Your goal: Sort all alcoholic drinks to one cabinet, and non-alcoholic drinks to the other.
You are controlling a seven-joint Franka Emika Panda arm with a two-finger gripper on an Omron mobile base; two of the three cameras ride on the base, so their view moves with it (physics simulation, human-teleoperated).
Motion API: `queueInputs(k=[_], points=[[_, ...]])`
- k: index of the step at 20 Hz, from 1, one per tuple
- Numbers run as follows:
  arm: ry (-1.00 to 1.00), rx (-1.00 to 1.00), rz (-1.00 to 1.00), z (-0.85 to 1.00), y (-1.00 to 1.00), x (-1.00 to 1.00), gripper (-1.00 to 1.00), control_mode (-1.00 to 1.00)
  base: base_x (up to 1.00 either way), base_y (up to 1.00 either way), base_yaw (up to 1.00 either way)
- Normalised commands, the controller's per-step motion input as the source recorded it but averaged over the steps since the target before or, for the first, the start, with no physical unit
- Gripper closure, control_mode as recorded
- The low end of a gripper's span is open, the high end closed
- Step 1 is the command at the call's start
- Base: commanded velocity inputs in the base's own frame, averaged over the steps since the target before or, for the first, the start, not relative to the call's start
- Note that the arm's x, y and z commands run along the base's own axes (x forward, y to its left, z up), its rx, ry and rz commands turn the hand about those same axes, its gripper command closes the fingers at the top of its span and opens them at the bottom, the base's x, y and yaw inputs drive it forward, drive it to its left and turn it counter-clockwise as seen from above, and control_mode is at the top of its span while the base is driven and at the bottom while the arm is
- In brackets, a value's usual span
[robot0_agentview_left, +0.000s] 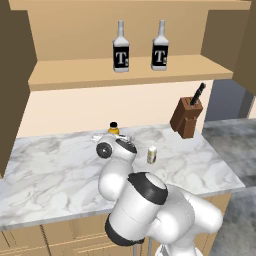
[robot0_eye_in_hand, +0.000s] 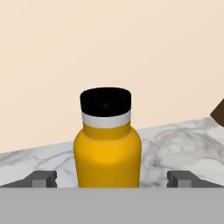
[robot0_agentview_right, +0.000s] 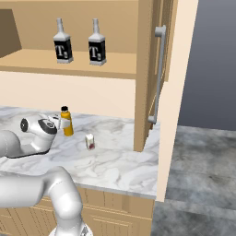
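Gripper (robot0_eye_in_hand: pixel 112 179) standing wide apart, clamped on nothing, levelled at the orange bottle (robot0_eye_in_hand: pixel 107 148), fingertips (robot0_eye_in_hand: pixel 43 178) flanking its body on either side. Bottle standing upright on the marble counter (robot0_agentview_left: pixel 60 170), below the wide cabinet (robot0_agentview_left: pixel 130 70) holding both "T" bottles (robot0_agentview_left: pixel 121 52). Probably rigid, smooth, likely slippery and light; best pinching mid-body, under the black cap (robot0_eye_in_hand: pixel 105 101), squarely across the cylinder.

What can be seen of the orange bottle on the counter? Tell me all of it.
The orange bottle is a slim orange-yellow cylinder with rounded shoulders, a white band at the neck and a black cap. It looks smooth, like plastic. It stands upright and closed on the marble counter, in front of the cream wall. The open gripper has a fingertip on either side of it; neither touches it.
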Motion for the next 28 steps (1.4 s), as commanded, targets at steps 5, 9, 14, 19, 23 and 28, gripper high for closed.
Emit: queueInputs(k=[5, 9, 14, 19, 23, 28], points=[[0.00, 0.02, 0.00, -0.08, 0.00, 0.13, -1.00, -1.00, 0.00, 0.00, 0.00], [0.00, 0.00, 0.00, -0.06, 0.00, 0.22, -1.00, -1.00, 0.00, 0.00, 0.00], [0.00, 0.00, 0.00, -0.07, 0.00, 0.18, 1.00, -1.00, 0.00, 0.00, 0.00], [0.00, 0.00, 0.00, -0.07, 0.00, 0.07, 1.00, -1.00, 0.00, 0.00, 0.00], [0.00, 0.00, 0.00, 0.00, 0.00, 0.00, 1.00, -1.00, 0.00, 0.00, 0.00], [0.00, 0.00, 0.00, 0.00, 0.00, 0.00, 1.00, -1.00, 0.00, 0.00, 0.00]])
